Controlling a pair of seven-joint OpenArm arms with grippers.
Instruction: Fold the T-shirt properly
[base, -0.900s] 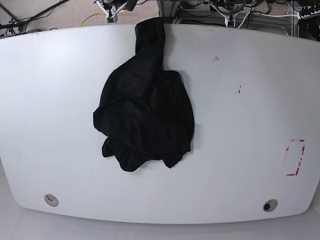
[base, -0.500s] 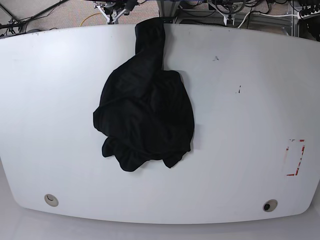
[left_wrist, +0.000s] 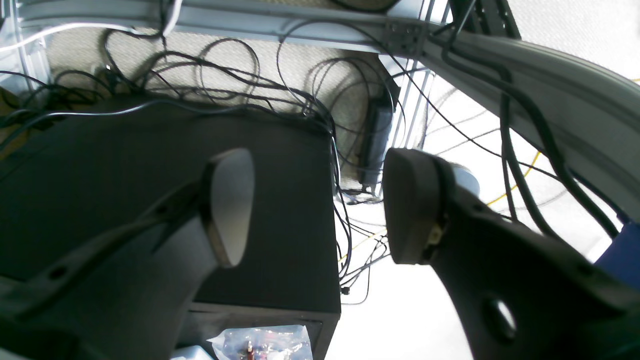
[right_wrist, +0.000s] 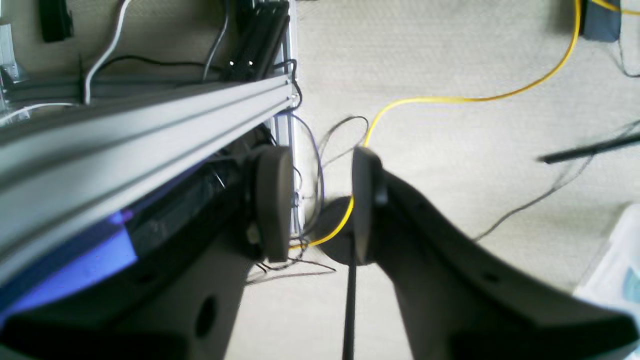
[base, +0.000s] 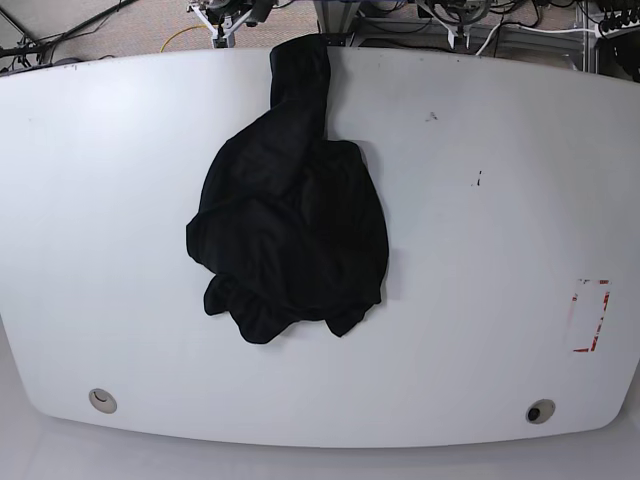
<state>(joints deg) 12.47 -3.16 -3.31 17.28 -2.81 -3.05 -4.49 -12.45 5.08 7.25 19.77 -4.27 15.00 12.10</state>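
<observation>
In the left wrist view the left claw (left_wrist: 320, 205) stood wide and empty over tangled black cables (left_wrist: 280, 95); in the right wrist view the right claw (right_wrist: 320, 200) gaped narrowly, holding nothing, above carpet and a yellow cable (right_wrist: 450, 99). In the base view the T-shirt (base: 290, 225), soft black fabric, lay crumpled mid-counter (base: 500, 200), one end draped over the far edge.

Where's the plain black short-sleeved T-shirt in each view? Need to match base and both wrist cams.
Base: the plain black short-sleeved T-shirt lies crumpled left of centre on the white table, one part reaching the far edge.
Left wrist: not in it.
Right wrist: not in it.
Shared landmark: the yellow cable on the carpet, at top left in base, also in left wrist and right wrist.
</observation>
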